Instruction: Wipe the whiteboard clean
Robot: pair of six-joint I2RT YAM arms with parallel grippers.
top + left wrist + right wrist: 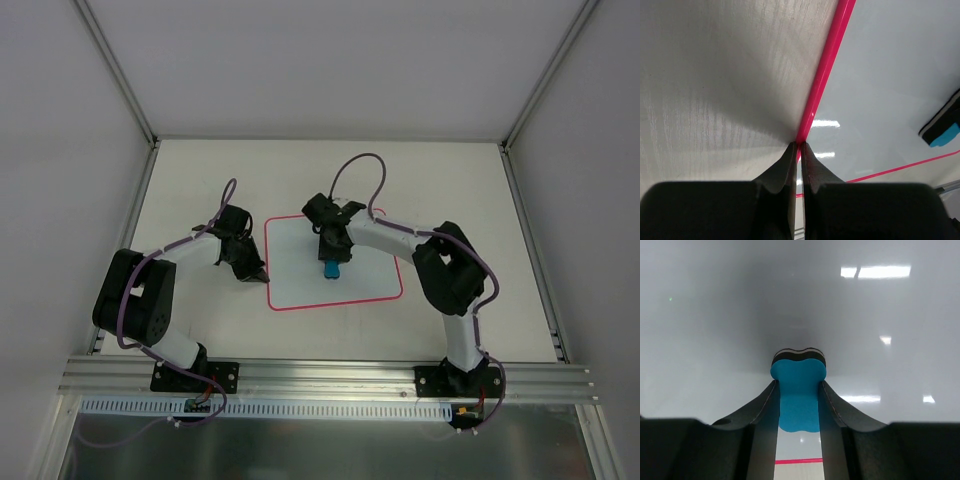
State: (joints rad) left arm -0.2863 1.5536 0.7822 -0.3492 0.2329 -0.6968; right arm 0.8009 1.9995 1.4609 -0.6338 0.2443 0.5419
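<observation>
The whiteboard [340, 292] lies flat in the middle of the worktop [200, 180], right under my right hand [331, 262]. That hand grips the one blue foam eraser [331, 269], dark end toward the glossy white surface. My left hand [258, 275] is clenched on the rim at the board's left edge. I count one oblong board with a thin pink rim and rounded corners.
</observation>
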